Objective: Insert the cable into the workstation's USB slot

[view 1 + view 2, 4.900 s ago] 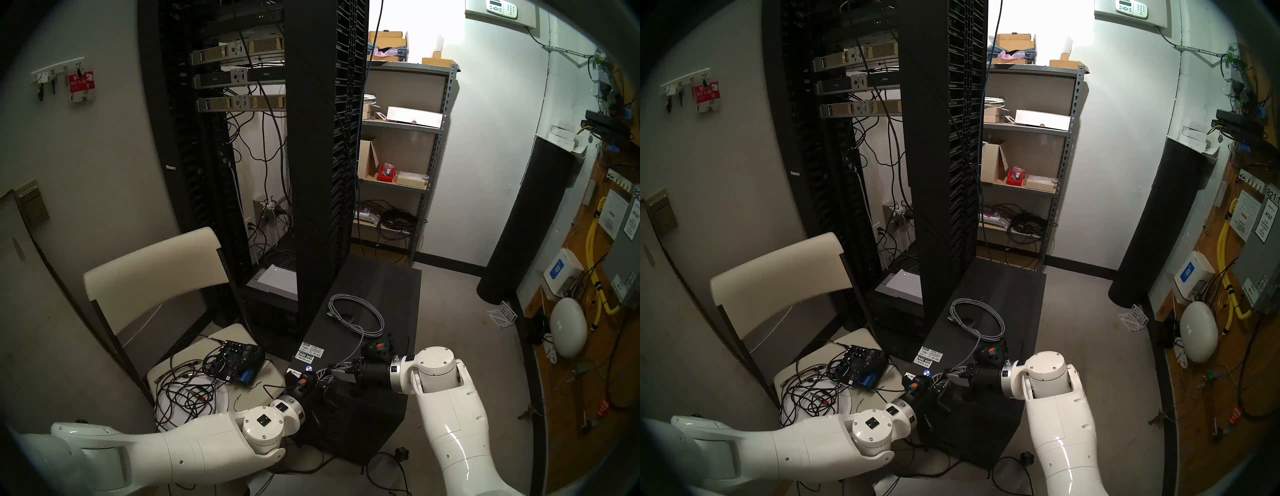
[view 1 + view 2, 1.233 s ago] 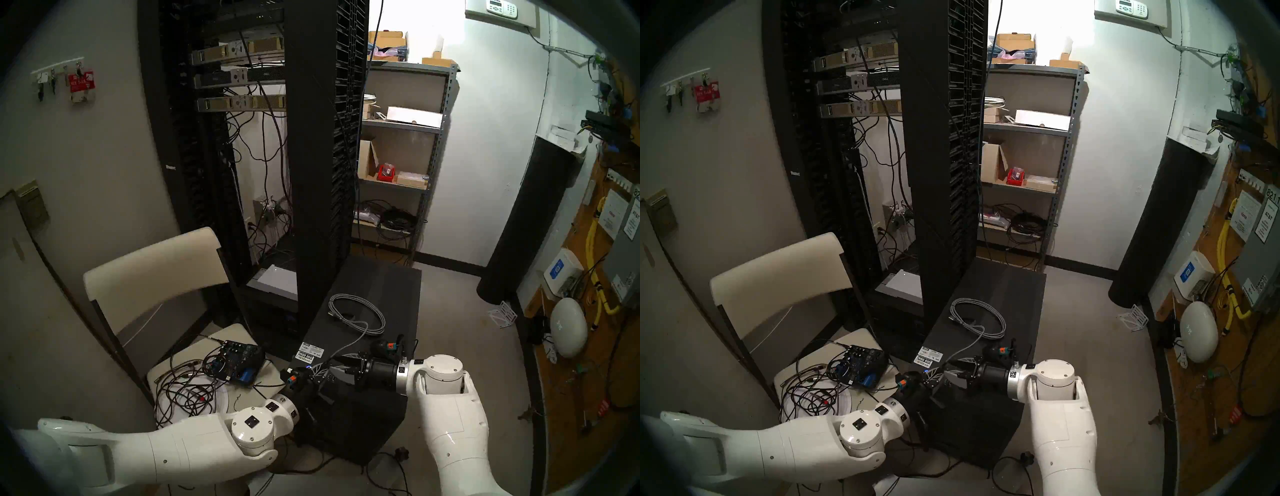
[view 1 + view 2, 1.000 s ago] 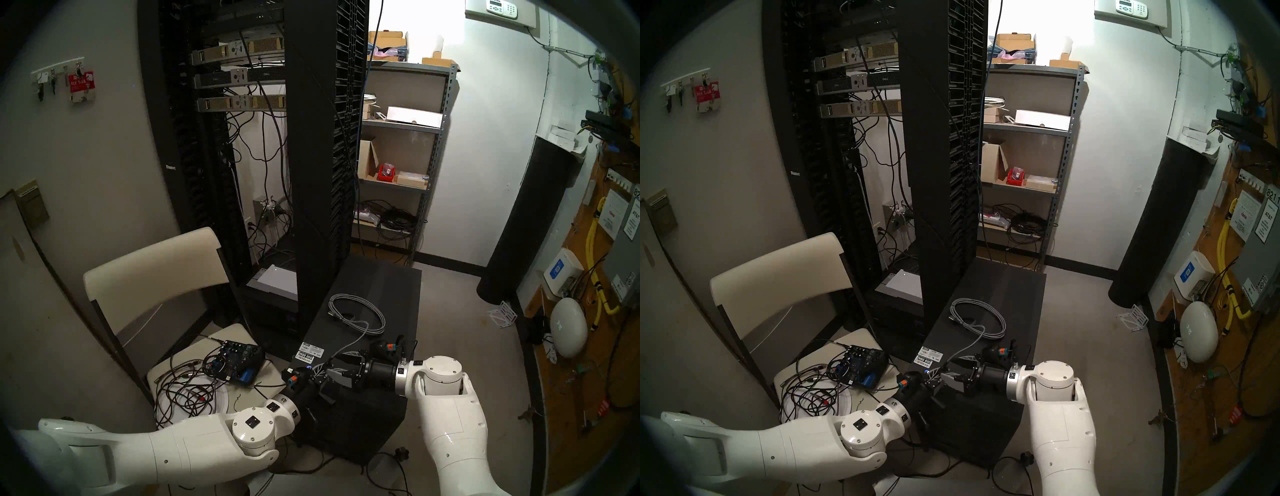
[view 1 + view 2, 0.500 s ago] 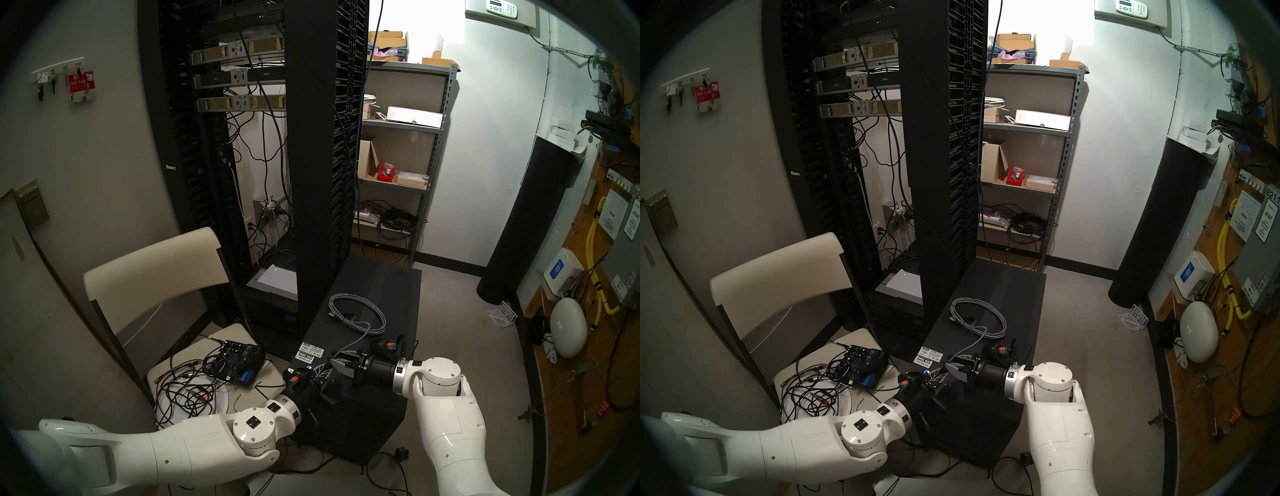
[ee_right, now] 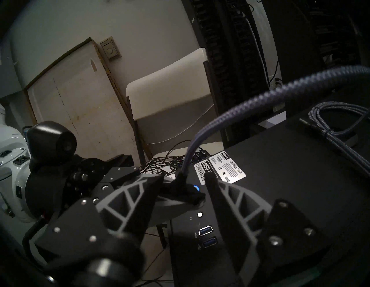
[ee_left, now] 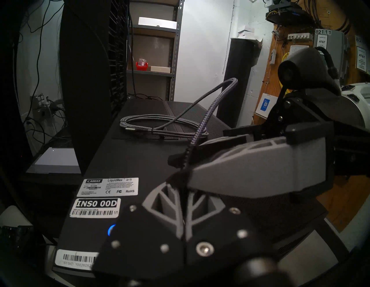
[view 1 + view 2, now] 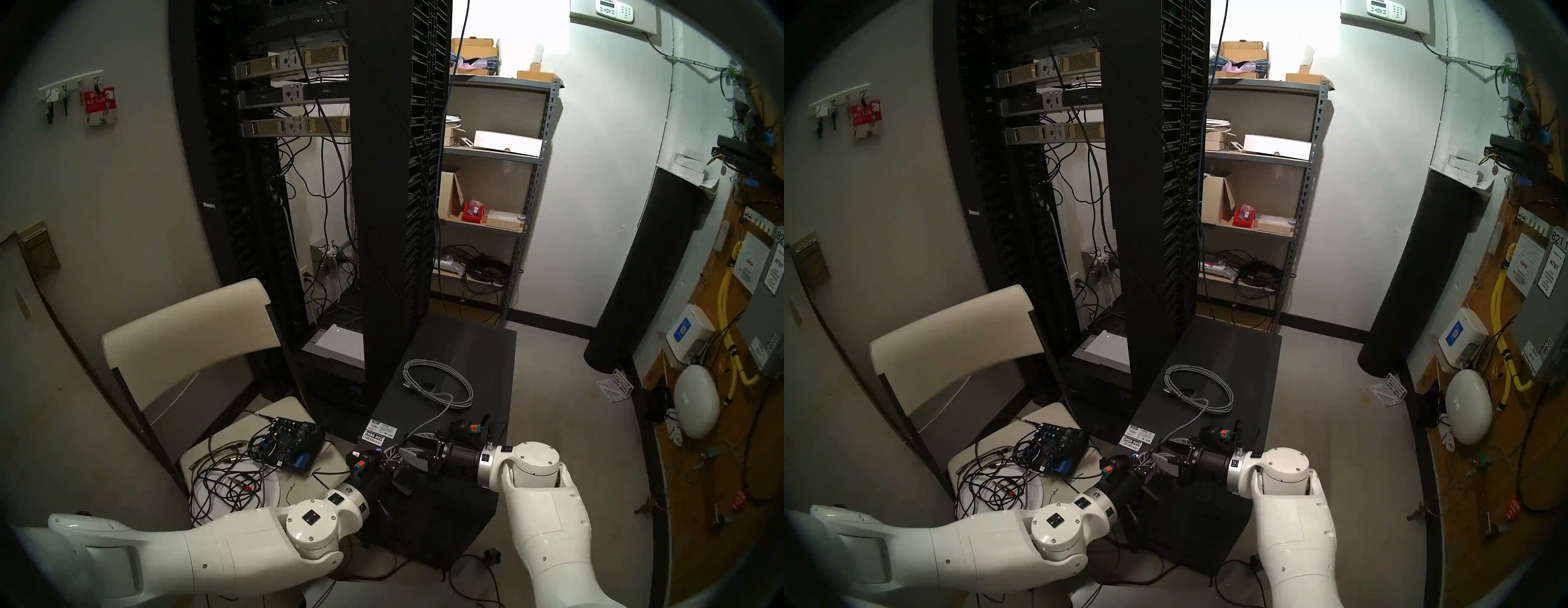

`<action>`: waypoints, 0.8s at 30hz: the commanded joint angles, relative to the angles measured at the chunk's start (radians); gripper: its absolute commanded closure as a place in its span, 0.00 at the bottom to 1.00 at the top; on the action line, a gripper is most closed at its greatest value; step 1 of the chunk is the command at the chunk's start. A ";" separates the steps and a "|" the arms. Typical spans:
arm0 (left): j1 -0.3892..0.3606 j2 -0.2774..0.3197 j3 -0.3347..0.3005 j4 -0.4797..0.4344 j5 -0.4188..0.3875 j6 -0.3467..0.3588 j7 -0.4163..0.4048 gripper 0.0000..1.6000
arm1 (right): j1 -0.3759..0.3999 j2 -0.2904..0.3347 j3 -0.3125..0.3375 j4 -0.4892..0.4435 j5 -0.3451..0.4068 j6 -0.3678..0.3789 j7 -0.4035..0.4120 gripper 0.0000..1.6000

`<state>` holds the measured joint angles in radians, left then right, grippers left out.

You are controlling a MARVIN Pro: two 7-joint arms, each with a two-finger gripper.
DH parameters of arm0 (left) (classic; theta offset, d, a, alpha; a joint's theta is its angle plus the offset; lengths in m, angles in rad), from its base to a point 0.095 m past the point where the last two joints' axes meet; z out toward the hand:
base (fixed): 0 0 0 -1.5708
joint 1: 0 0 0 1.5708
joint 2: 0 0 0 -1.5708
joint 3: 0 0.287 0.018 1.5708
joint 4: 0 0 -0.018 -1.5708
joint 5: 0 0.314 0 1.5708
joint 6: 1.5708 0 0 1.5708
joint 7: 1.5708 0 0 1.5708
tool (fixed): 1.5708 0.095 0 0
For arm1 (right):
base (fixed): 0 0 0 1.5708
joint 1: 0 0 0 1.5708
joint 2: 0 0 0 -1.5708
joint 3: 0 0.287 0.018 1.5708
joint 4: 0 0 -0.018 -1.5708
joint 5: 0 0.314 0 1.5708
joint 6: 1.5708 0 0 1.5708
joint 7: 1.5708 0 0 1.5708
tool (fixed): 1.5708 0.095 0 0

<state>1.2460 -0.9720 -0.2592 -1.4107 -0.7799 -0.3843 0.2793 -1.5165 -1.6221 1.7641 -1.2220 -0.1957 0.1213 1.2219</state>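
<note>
**Plug end caught between two sets of fingers, right above the slots**

The cable is arching up from its coil on top of the workstation and dropping into the left gripper, whose fingers are pinching together on the black plug end. I cannot see its metal tip. The right gripper is straddling that same plug end with fingers spread apart, gripping nothing.

To me this is looking like a regrasp just before insertion. Next, one gripper needs a square hold on the plug, then a short, level push.

Two blue USB slots are sitting empty just below the fingertips, under the blue-lit button.

Far beyond the fingers, a red bin on the shelf is holding something small and pale; the contents of the open cardboard box beside it are hidden.
</note>
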 commanded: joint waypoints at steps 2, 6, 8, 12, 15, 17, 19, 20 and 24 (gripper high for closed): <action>-0.010 -0.003 -0.004 -0.021 0.000 0.001 -0.007 1.00 | 0.015 -0.008 -0.001 -0.015 0.028 -0.008 -0.009 0.51; -0.009 -0.008 -0.004 -0.010 0.000 0.000 -0.010 1.00 | 0.017 -0.009 0.002 -0.014 0.032 -0.009 -0.005 0.51; -0.009 -0.008 -0.004 -0.009 -0.001 0.000 -0.011 1.00 | 0.018 -0.008 0.002 -0.013 0.032 -0.010 -0.006 0.50; -0.009 -0.011 -0.005 -0.004 -0.003 -0.001 -0.014 1.00 | 0.019 -0.009 0.002 -0.010 0.035 -0.014 -0.009 0.49; -0.008 -0.012 -0.006 -0.002 -0.003 -0.002 -0.014 1.00 | 0.022 -0.008 0.001 -0.011 0.027 -0.008 -0.005 0.52; -0.007 -0.012 -0.007 -0.003 -0.004 -0.002 -0.014 1.00 | 0.019 -0.009 -0.001 -0.016 0.026 -0.009 -0.015 0.55; -0.007 -0.011 -0.007 -0.006 -0.004 -0.002 -0.012 1.00 | 0.022 -0.007 -0.003 -0.012 0.018 -0.009 -0.013 0.92; -0.007 -0.011 -0.008 -0.007 -0.005 -0.001 -0.012 1.00 | 0.024 -0.005 -0.006 -0.010 0.015 -0.010 -0.012 1.00; -0.003 -0.012 -0.009 -0.011 0.001 0.000 0.007 1.00 | 0.023 0.001 -0.016 -0.014 0.001 -0.016 -0.017 1.00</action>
<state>1.2445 -0.9758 -0.2598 -1.4031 -0.7829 -0.3826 0.2622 -1.5091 -1.6243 1.7594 -1.2220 -0.1810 0.1112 1.2123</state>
